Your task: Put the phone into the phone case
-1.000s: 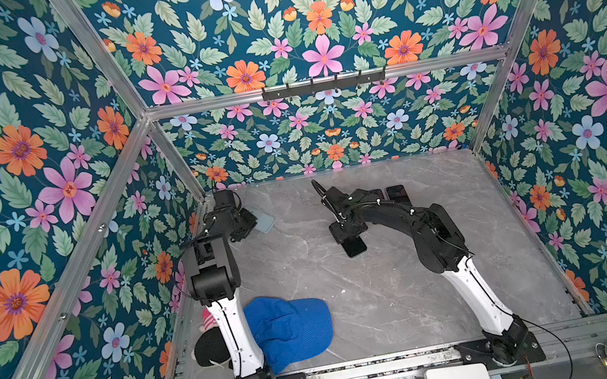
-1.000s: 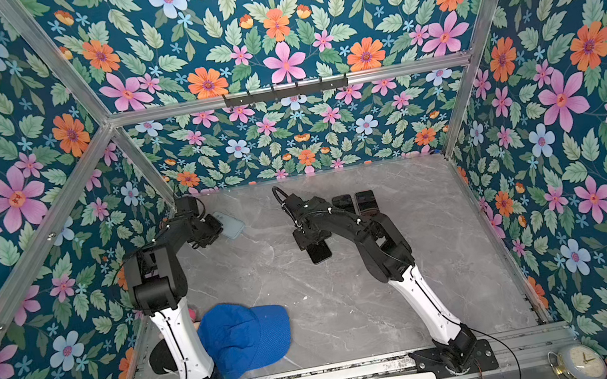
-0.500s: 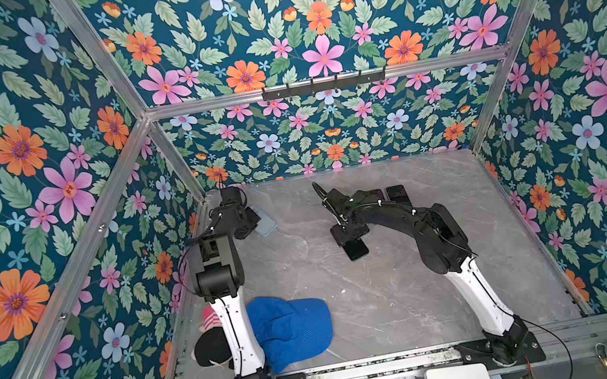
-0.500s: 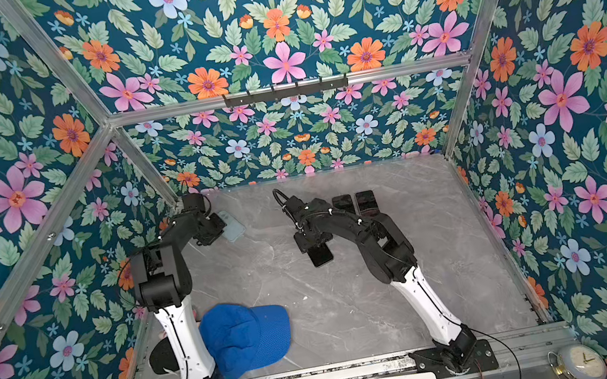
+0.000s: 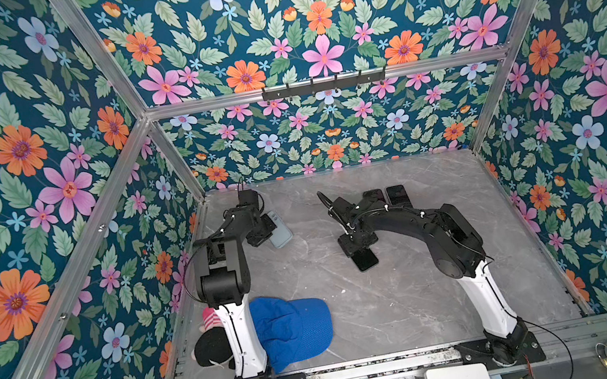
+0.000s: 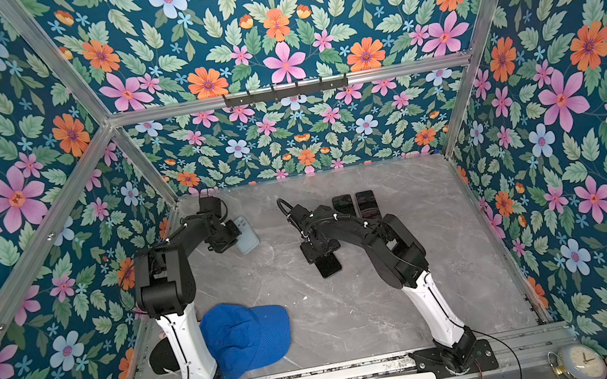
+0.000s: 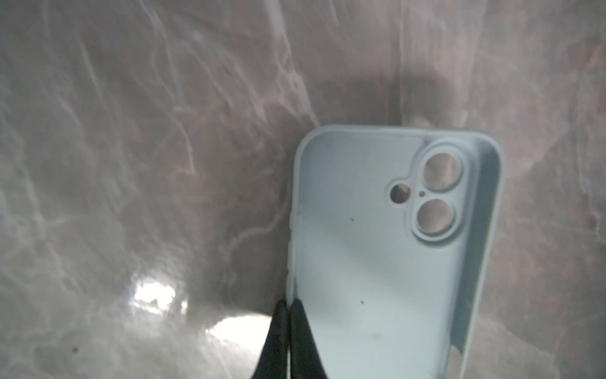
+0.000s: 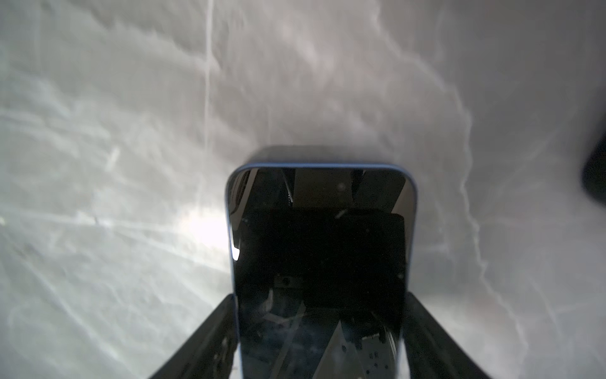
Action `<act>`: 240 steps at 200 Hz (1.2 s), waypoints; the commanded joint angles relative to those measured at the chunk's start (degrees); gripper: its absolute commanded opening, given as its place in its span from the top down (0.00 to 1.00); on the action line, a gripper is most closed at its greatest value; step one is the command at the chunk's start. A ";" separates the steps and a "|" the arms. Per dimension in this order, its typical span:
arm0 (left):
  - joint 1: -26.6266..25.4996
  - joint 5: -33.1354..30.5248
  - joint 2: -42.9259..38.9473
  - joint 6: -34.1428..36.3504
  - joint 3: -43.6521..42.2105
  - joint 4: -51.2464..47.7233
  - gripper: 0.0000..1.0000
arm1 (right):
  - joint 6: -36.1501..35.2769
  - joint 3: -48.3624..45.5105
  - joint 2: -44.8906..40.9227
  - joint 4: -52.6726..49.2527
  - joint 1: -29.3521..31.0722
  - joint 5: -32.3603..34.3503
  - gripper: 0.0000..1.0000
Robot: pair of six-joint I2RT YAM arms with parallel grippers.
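Left fingers (image 7: 281, 323) pinch one long side wall of the pale blue phone case (image 7: 377, 262), one finger inside the wall and one outside, closed tight on it. The case is hollow side up with its camera cutouts at the far end. In both top views the case (image 5: 280, 231) (image 6: 246, 235) sits at the back left of the grey marble surface (image 5: 397, 300), right at the left arm's tip. Can't tell if it is lifted or lying flat.

Right fingers (image 8: 219, 328) are spread wide and clamp the phone (image 8: 321, 246) by its two long edges, dark screen up, blue rim showing. In both top views the phone (image 5: 365, 260) (image 6: 329, 266) is near the middle of the surface, well apart from the case, sticking out from under the right arm's tip.

Two more dark phones (image 5: 395, 194) lie side by side at the back. A blue cap (image 5: 296, 326) lies at the front left beside the left arm's base
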 commanded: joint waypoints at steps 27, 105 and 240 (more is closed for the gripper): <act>-5.45 0.29 -4.02 -2.29 -5.09 0.13 0.94 | 2.55 -11.10 -7.59 1.42 0.75 1.09 0.44; -14.99 2.87 -5.28 -7.86 -8.08 1.75 0.92 | 7.39 -25.81 -17.49 6.81 3.47 -0.27 0.44; -19.29 20.33 -16.33 -9.59 -19.62 14.05 0.59 | 8.28 -36.33 -23.27 18.76 4.07 -1.37 0.45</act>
